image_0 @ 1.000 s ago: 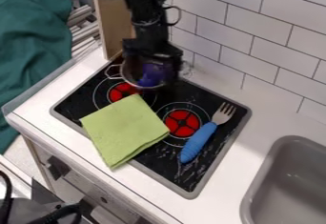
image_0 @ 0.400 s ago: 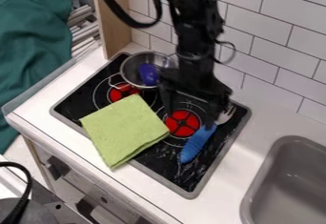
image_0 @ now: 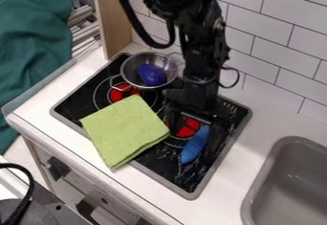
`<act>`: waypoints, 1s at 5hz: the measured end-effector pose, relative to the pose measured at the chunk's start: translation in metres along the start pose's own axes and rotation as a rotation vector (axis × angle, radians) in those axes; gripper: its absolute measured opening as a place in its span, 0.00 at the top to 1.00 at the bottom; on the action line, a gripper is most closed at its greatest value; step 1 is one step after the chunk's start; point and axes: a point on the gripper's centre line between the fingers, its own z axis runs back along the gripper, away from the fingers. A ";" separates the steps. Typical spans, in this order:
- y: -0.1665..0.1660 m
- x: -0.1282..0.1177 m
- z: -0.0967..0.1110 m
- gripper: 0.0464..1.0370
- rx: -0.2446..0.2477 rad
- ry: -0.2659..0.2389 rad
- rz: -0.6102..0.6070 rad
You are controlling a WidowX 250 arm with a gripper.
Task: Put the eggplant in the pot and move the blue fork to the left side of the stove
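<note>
Over black flat stovetop (image_0: 78, 100), blk. two-finger gripper (image_0: 197, 130) hangs unclenched, fingers well apart, nr. long blue-handled fork (image_0: 194, 146); contact unclear.

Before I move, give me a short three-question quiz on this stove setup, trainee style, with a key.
1. True or false: the purple eggplant lies inside the metal pot.
2. The gripper hangs over the stove, towards its right side as the camera sees it. Which step looks not yet done?
A) eggplant into the pot
B) blue fork to the stove's left side
C) cloth into the sink
3. Fill in: the green cloth lies partly on the stove and partly on the white ____.

Key: 1 true; 2 B; 3 counter
</note>
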 end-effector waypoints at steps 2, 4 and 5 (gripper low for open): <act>-0.004 0.019 -0.024 0.08 -0.022 -0.024 0.060; -0.008 0.023 -0.025 0.59 -0.049 -0.065 0.042; -0.005 0.020 -0.022 0.72 -0.031 -0.062 0.018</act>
